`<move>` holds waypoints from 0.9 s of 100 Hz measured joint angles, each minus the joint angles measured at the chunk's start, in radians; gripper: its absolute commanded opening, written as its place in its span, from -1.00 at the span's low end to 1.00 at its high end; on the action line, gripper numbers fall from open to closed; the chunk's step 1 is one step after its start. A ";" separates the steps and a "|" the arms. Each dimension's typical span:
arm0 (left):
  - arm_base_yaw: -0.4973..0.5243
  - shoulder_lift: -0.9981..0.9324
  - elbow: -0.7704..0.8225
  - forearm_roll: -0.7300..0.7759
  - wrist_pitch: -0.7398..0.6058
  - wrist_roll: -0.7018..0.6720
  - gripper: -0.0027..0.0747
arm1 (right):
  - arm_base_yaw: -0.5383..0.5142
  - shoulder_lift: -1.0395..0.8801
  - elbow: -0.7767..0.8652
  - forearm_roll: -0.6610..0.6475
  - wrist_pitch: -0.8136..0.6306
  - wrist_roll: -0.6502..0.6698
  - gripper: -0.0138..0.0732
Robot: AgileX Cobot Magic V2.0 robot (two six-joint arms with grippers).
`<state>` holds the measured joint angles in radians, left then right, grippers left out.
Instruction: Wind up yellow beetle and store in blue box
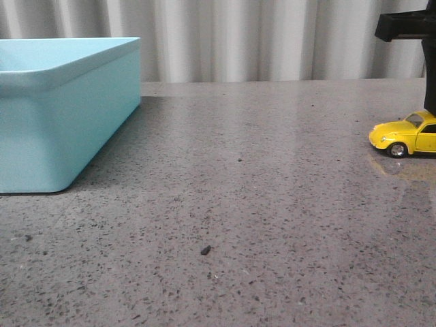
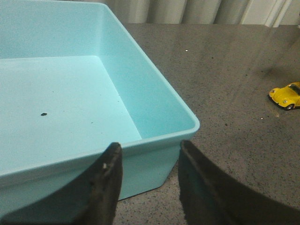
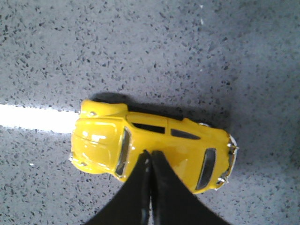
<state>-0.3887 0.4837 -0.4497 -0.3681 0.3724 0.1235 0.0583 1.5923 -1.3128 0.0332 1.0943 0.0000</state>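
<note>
**A:** What is the front camera giving you?

**B:** I'm seeing the large light blue plastic box [image 1: 65, 109] sitting at the left of the grey speckled tabletop [image 1: 259, 204], and the small glossy yellow beetle toy car [image 1: 409, 135] standing on its wheels at the far right edge, half cut off. They're well apart.

**A:** And the wrist cameras?

**B:** The left one is showing the box's inside [image 2: 70, 98], with a dark speck [image 2: 43, 114] on its floor. The right one is looking straight down on the car's roof [image 3: 154, 145].

**A:** Anything in the way?

**B:** Only a small dark crumb [image 1: 205, 250] lying mid-tabletop.

**A:** End effectors?

**B:** The left end effector [image 2: 147, 180] is hovering by the box's corner, fingers apart, holding nothing. The right end effector [image 3: 150, 161] is hanging over the roof, fingers pressed together; I can't tell whether it's touching.
</note>
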 measured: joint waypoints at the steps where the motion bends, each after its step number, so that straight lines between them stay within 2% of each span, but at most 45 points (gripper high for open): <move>1: 0.000 0.000 0.000 0.000 0.000 0.000 -0.26 | 0.000 0.000 0.000 0.000 0.000 0.000 -0.82; 47: 0.000 0.000 0.000 0.002 0.002 0.000 -0.26 | -0.017 -0.014 0.061 -0.006 -0.050 0.000 -0.82; 90: 0.000 0.000 0.000 0.003 0.002 0.001 -0.26 | -0.211 -0.032 0.090 -0.058 -0.036 0.000 -0.82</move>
<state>-0.3887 0.4837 -0.4497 -0.3653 0.3742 0.1241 -0.1524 1.5601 -1.2225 -0.0246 1.0580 0.0000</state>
